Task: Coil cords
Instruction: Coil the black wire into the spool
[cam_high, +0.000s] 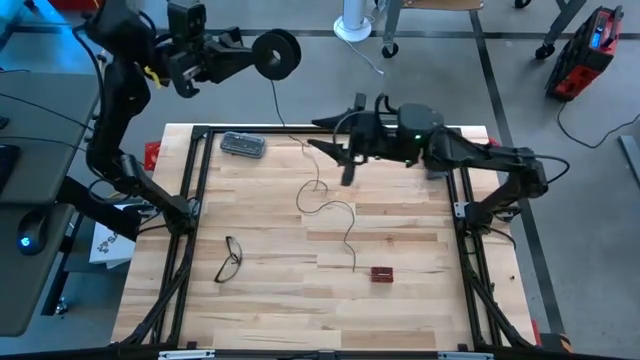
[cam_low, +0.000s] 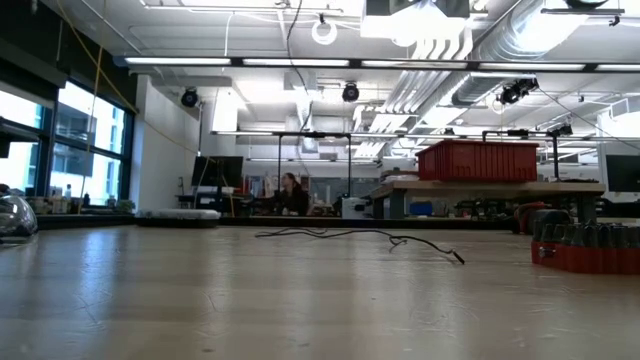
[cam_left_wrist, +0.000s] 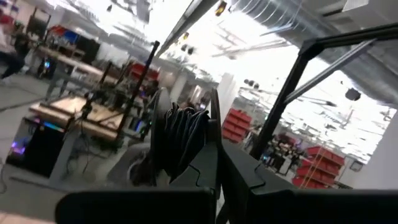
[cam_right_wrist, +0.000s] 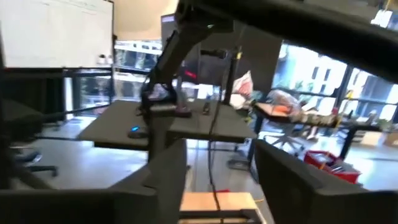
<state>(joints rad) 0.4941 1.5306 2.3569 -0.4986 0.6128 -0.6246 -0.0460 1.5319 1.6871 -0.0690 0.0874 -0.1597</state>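
Gripping the reel (cam_high: 276, 53), the left tool (cam_high: 262, 55) is clamped; right tool (cam_high: 330, 135) spread, wire (cam_high: 345, 225) between

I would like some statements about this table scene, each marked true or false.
1. The left pincer holds the round black reel up beyond the far edge of the table. True.
2. The right pincer is shut on the eyeglasses. False: its fingers stand open above the table's far part, and the eyeglasses lie alone near the front left.
3. The thin dark wire runs from the reel down onto the wood and winds across it. True.
4. The small red block sits at the table's far left corner. False: it lies toward the front, right of centre, close to the wire's end.
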